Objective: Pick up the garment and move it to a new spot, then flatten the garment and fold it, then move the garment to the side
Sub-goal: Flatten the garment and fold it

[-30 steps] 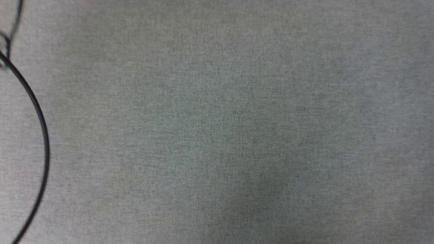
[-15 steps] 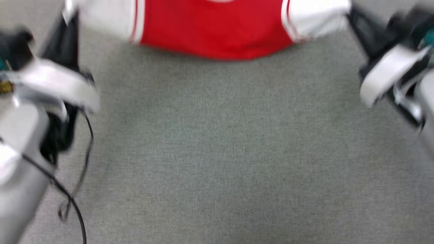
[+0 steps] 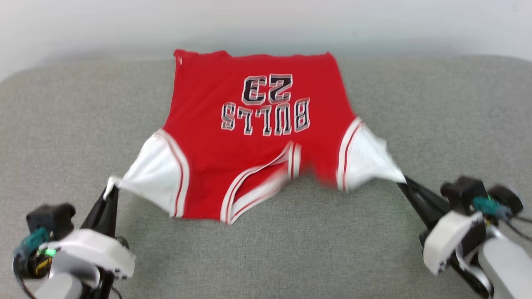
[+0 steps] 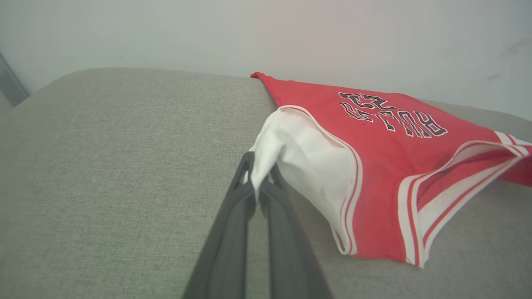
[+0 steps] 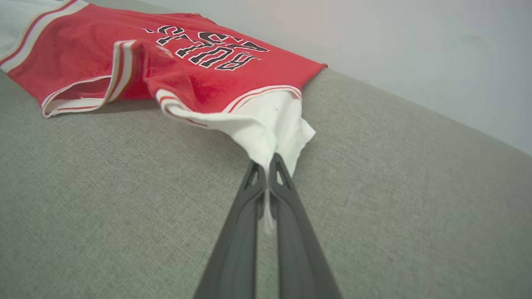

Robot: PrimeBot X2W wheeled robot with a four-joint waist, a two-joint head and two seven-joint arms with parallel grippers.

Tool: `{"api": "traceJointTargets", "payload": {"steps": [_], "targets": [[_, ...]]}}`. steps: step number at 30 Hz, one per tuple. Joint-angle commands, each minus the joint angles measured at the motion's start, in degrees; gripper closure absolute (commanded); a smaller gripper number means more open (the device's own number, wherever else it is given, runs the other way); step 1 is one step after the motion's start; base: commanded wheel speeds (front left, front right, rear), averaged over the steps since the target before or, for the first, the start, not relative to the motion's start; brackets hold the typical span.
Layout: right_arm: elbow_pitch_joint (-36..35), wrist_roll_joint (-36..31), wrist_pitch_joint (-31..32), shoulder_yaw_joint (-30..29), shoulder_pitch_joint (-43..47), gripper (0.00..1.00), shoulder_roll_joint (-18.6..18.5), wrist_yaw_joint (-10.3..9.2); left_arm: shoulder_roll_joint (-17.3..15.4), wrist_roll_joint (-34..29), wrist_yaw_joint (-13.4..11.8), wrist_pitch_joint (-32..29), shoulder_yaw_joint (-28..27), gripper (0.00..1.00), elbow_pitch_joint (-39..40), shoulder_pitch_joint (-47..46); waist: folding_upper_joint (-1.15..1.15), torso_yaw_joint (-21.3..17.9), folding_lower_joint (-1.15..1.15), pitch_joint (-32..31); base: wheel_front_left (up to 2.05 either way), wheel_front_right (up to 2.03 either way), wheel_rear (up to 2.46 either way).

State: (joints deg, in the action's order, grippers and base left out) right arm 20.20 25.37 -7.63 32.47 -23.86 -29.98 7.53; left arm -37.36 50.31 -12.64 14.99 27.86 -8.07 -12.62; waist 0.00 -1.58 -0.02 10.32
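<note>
**Jersey held taut by both tools, flattening in hand**

The jersey (image 3: 253, 137) lies print-up in the middle of the grey surface (image 3: 62, 124). Its hem points toward the far wall (image 3: 266, 20) and its collar toward the robot, so the lettering reads upside down in the head view. The left tool (image 3: 111, 187) is closed on the tip of the left sleeve (image 3: 153, 174), and the right tool (image 3: 402, 179) is pinched on the right sleeve (image 3: 365, 162). Both wrist views show white cloth clamped between the fingers. The far part of the body rests on the surface, while the near edge is lifted and the neckline (image 3: 257, 182) sags in a loose fold.

This reads as the flattening step, with folding yet to come. Next, I judge, the tools should draw apart and lower together so the near edge lies flat before release. Uneven tension could bunch the thin fabric or let it slip.
</note>
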Motion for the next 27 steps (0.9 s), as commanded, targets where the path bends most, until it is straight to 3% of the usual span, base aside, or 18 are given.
{"api": "traceJointTargets", "payload": {"steps": [1, 17, 27], "targets": [[-0.47, -0.44, 0.09, -1.34, 2.53, 1.00, 0.35, -0.08, 0.19, 0.46, -0.19, 0.28, -1.28, 1.00, -0.04, 1.71, 0.00, -0.20, 0.02, -1.72, 0.00, 0.00, 0.00], [-6.56, -2.06, 4.73, -14.80, 28.09, 1.00, 2.12, -0.09, 4.63, -0.65, 1.18, 0.22, -4.99, 1.00, -3.34, 18.76, 0.00, -0.44, 0.02, -9.32, 0.00, 0.00, 0.00], [-9.90, -4.27, 8.65, -19.11, 39.42, 1.00, 3.87, -0.09, 6.38, -1.37, 0.66, 0.22, -6.94, 1.00, -3.37, 24.70, 0.00, 0.01, 0.02, -10.20, 0.00, 0.00, 0.00]]}}
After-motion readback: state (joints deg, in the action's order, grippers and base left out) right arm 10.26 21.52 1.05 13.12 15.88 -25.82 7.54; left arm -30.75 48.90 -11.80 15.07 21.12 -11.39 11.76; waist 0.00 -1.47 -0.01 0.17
